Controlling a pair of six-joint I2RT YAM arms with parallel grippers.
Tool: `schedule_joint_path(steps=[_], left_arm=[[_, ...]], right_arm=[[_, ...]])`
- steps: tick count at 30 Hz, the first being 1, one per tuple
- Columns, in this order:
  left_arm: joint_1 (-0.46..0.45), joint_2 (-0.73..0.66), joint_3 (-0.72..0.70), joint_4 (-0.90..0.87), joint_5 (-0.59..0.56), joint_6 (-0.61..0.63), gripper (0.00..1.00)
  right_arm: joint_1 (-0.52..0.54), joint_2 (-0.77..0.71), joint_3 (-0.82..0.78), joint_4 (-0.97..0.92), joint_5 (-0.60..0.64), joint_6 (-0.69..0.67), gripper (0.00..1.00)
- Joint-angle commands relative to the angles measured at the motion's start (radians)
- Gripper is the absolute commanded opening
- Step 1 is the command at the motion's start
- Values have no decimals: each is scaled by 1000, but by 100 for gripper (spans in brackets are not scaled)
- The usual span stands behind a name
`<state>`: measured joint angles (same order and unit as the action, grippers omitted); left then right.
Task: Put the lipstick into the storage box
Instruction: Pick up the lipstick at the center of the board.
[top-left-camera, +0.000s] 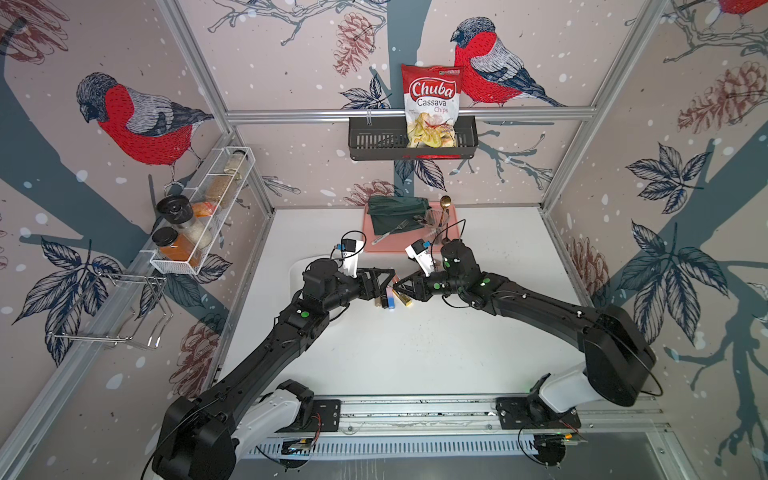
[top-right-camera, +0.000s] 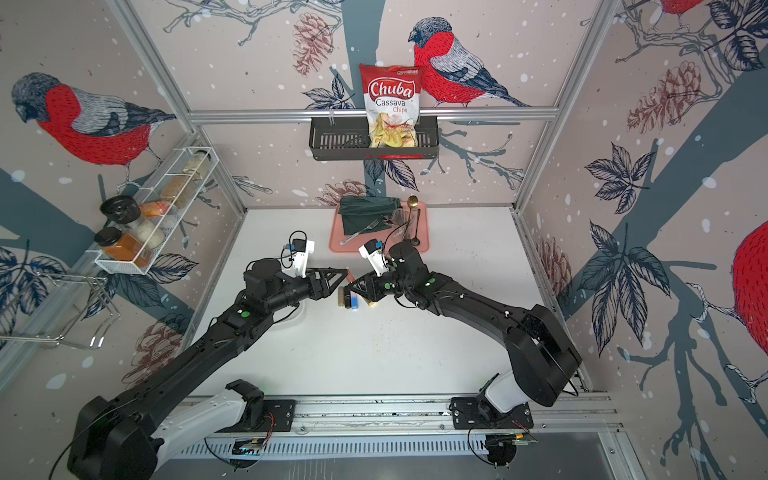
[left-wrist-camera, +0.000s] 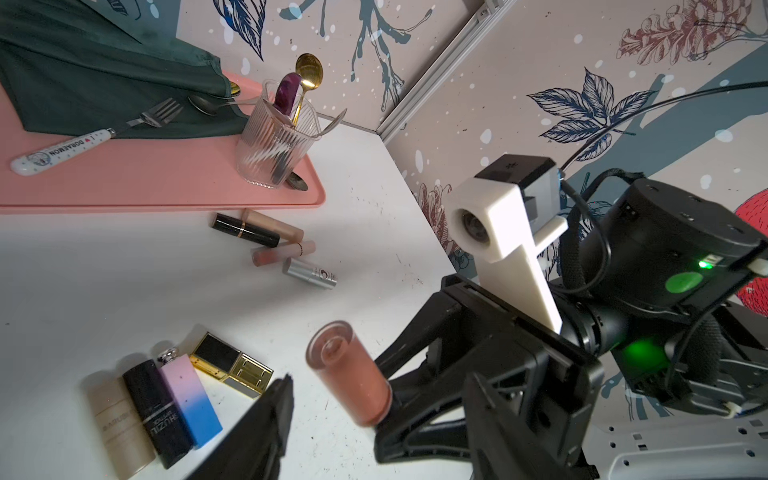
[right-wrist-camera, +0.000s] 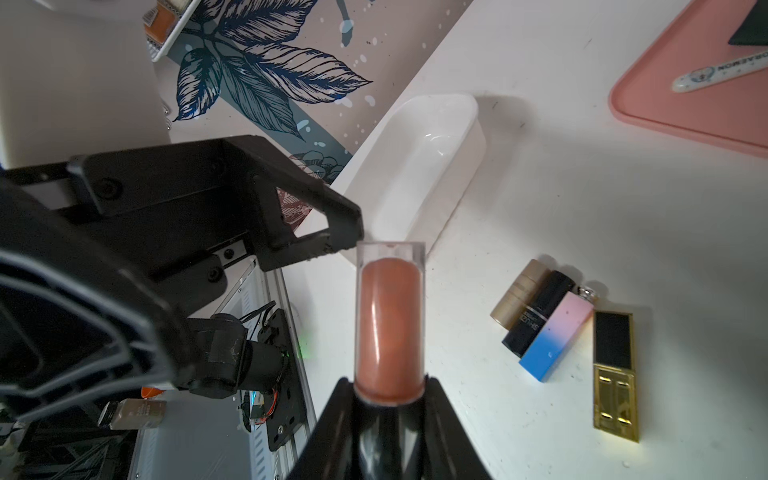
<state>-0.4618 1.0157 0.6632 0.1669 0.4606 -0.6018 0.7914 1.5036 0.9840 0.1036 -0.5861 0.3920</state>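
Peach lipstick (right-wrist-camera: 390, 324) clamped in your right gripper (right-wrist-camera: 390, 388), above the table (right-wrist-camera: 582, 208).
Your right jaws pinch the tube's dark base, and its clear-capped end juts straight out from the fingertips toward your left gripper (left-wrist-camera: 374, 386). Your left jaws stand apart on either side of that end, one fingertip (right-wrist-camera: 347, 239) just at the cap's corner; I cannot tell whether it touches. The white box (right-wrist-camera: 415, 166) lies on the table beyond the cap, near the left wall (right-wrist-camera: 257, 75).
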Motion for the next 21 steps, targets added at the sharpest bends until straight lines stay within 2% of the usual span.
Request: schedule_joint_path(steps=[1,9,15,21], left_arm=[[-19,-3,19,-14,-63,-15,67],[-57,18,28,-6,-89,-40,61],[-64,27,26,13,-79,-65,52],[-65,23,18,37,-49,-88,39]], right_arm=[[12,-6,12,16,2,-5,23],[44,-13,30,14,23,-13,23],[54,-25,27,27,56,-12,22],[58,-22,33,30,67,-10,22]])
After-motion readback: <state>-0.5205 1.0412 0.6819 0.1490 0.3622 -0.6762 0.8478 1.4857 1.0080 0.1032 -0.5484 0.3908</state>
